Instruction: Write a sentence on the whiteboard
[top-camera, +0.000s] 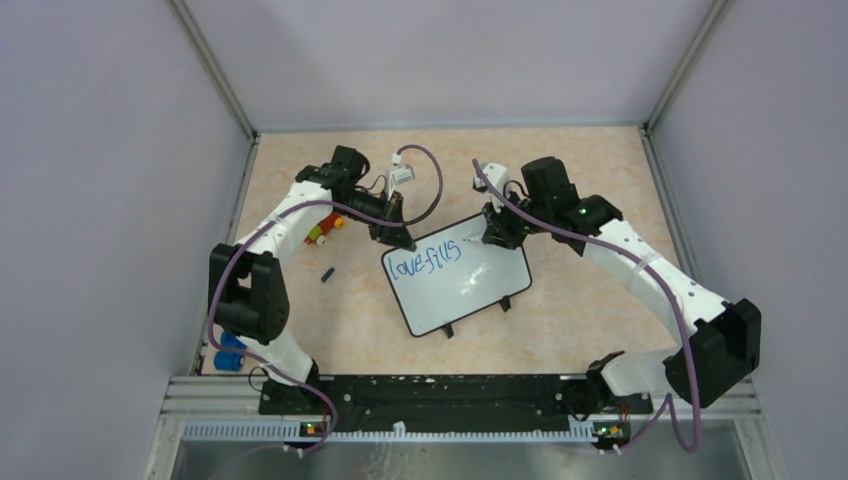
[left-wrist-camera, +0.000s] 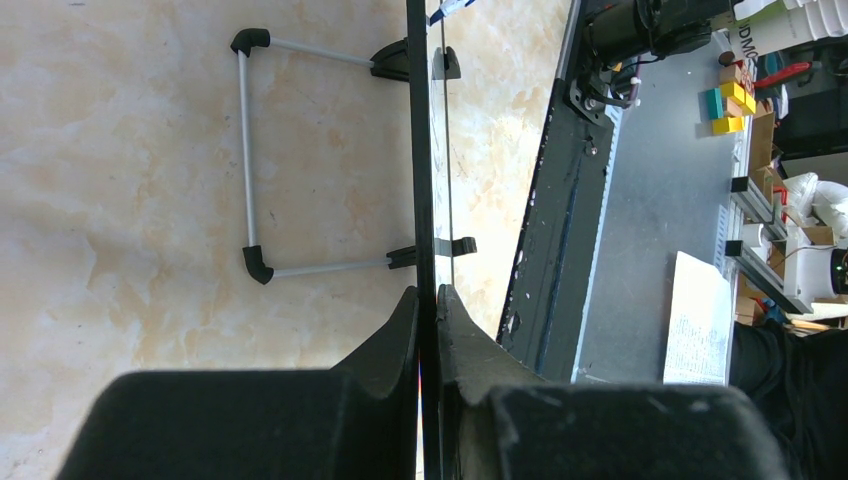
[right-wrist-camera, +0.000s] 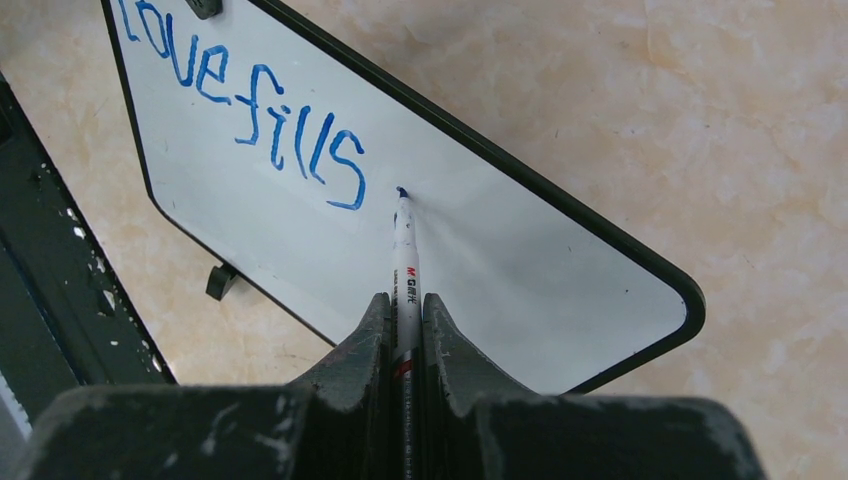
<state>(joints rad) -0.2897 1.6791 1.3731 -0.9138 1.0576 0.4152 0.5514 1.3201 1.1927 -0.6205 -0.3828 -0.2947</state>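
The whiteboard (top-camera: 470, 285) stands tilted on the table, white with a thin black frame. Blue lettering (top-camera: 424, 261) on it reads "love fills"; it also shows in the right wrist view (right-wrist-camera: 255, 110). My left gripper (top-camera: 397, 238) is shut on the board's top left edge; the left wrist view shows the board edge-on (left-wrist-camera: 421, 170) between the fingers. My right gripper (top-camera: 492, 236) is shut on a white marker (right-wrist-camera: 405, 270). The marker's blue tip (right-wrist-camera: 401, 191) touches the board just right of the "s".
A blue marker cap (top-camera: 326, 274) lies on the table left of the board. Coloured blocks (top-camera: 322, 231) sit under the left arm. Blue objects (top-camera: 229, 350) lie at the near left corner. The board's wire stand (left-wrist-camera: 250, 160) and black feet (top-camera: 505, 303) rest on the table.
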